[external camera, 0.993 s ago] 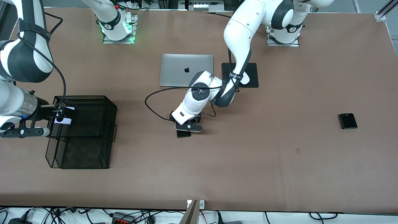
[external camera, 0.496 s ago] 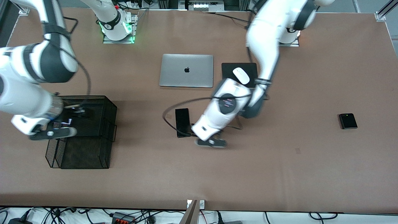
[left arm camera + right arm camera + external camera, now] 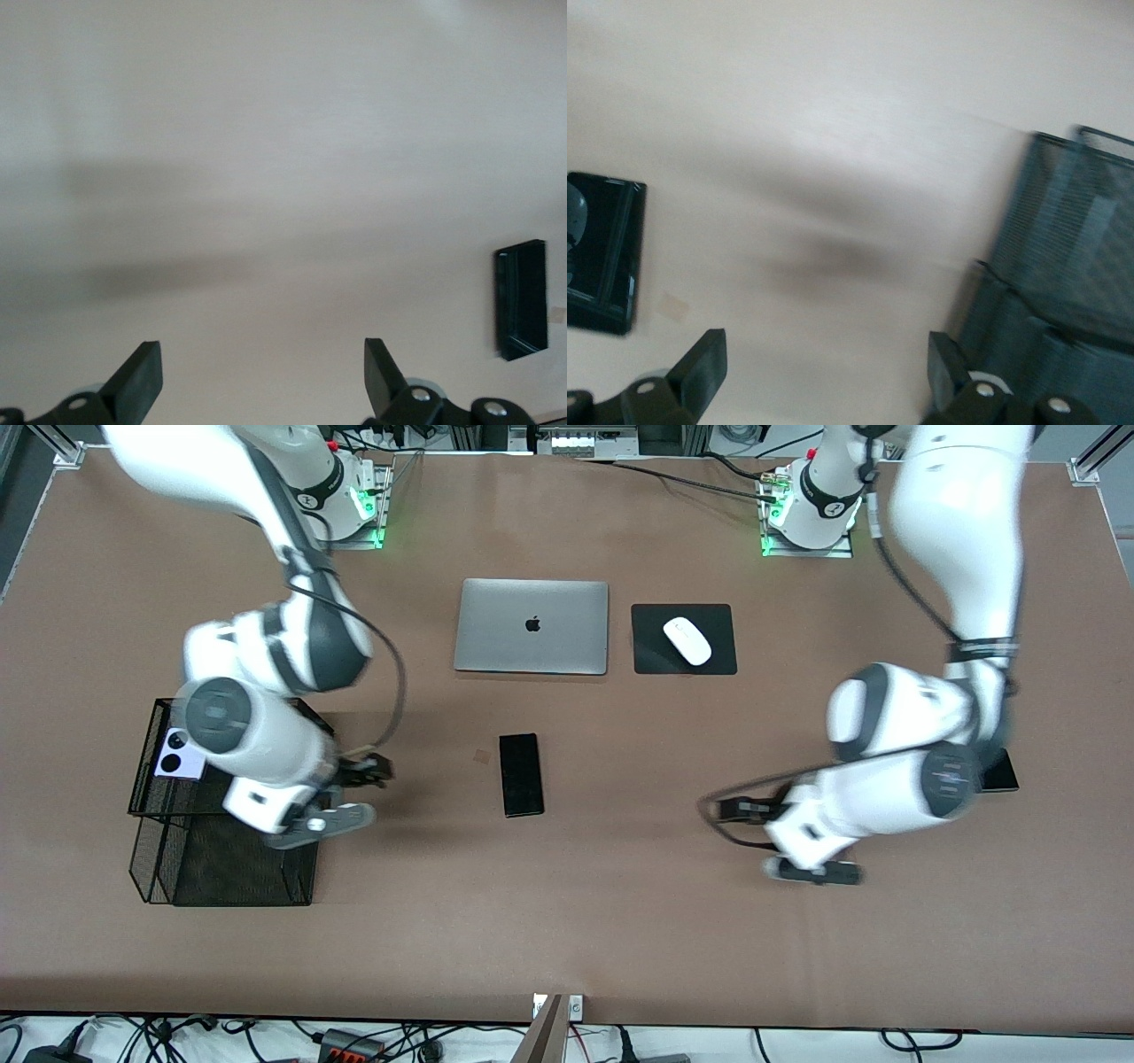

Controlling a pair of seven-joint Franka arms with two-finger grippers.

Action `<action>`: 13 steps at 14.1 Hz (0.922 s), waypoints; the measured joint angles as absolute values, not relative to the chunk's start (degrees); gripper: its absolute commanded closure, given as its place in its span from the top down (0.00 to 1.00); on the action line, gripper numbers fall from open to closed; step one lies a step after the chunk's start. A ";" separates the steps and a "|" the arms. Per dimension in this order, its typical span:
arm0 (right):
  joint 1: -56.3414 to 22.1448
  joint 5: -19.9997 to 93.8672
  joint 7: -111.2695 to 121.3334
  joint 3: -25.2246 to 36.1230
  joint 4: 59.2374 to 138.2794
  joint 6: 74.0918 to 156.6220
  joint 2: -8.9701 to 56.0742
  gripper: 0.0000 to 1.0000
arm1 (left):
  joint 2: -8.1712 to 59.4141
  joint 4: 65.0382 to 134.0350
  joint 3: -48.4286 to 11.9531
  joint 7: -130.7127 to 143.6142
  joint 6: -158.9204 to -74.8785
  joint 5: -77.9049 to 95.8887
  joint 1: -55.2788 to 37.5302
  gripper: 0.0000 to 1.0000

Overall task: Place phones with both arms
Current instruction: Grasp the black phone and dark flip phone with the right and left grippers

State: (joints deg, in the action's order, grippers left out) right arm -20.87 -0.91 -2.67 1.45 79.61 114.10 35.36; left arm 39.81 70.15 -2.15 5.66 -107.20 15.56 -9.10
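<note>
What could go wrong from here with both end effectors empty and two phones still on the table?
1. The left arm's elbow covers most of the small black flip phone; a descent here could knock it.
2. The left end effector and right end effector, both open, flank the slim black phone; both reaching for it might collide.
3. The right arm hangs over the mesh basket holding the lilac flip phone and could snag the rim.

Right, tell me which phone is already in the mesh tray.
The lilac flip phone, lying in the black mesh tray. The long black phone and the black flip phone lie on the bare table.
</note>
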 measured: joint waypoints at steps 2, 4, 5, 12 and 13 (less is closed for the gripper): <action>-24.00 -0.91 -6.82 1.43 79.59 118.87 38.78 1.00 | 39.53 71.36 -2.26 4.94 -106.39 15.55 -4.80 1.00; -27.29 -0.92 -11.72 1.44 79.55 123.48 41.59 1.00 | 39.54 73.08 -2.26 4.72 -106.35 15.52 -1.60 1.00; -28.69 -0.92 -13.64 1.45 79.55 125.55 42.73 1.00 | 39.55 74.04 -2.24 4.70 -106.35 15.43 -0.22 1.00; -33.43 0.97 -18.62 1.44 79.50 134.56 49.66 1.00 | 39.89 79.31 -2.42 -3.21 -106.41 5.20 11.00 1.00; -34.03 1.50 -19.14 1.44 79.49 134.62 49.98 1.00 | 40.10 79.61 -2.41 -4.67 -106.43 5.13 12.70 1.00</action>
